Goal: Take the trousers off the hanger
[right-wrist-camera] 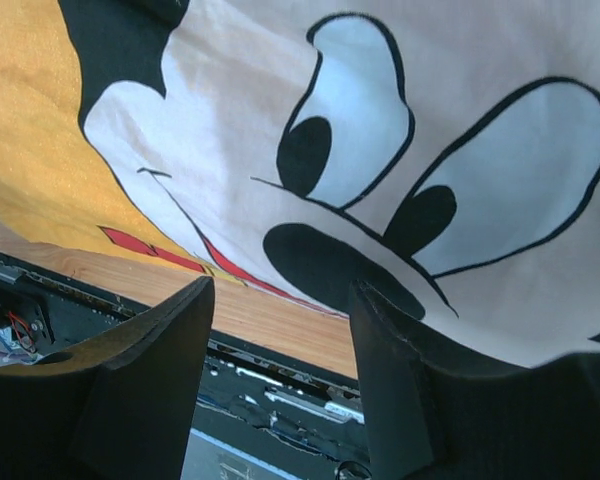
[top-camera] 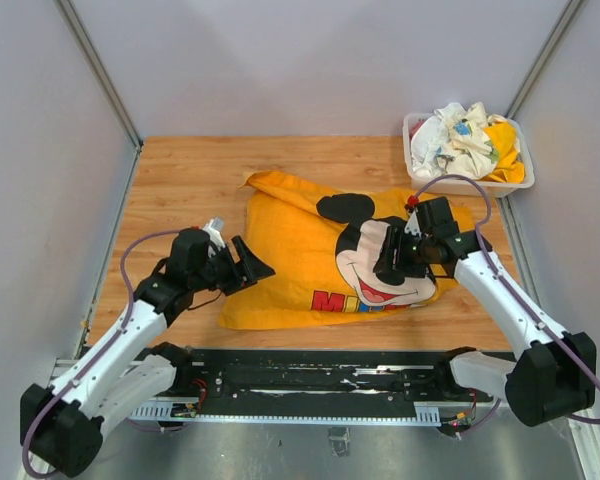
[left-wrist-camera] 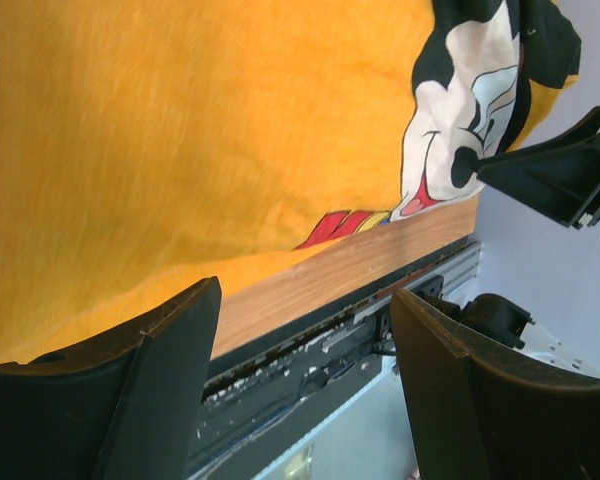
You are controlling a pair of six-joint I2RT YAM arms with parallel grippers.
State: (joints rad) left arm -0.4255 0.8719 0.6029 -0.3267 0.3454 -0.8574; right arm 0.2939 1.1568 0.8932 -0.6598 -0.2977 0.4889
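The trousers lie flat on the wooden table, a yellow garment with a large cartoon mouse face printed on its right half. No hanger shows in any view. My left gripper is at the garment's left edge, well above it, open wide with nothing between its fingers. In the left wrist view the gripper frames the table's front edge, with yellow cloth beyond. My right gripper hovers over the printed face, open and empty. In the right wrist view the gripper is below the face's eyes and nose.
A white basket holding crumpled white and yellow cloths stands at the table's back right corner. A black metal rail with both arm bases runs along the front edge. Grey walls close in the left, right and back sides.
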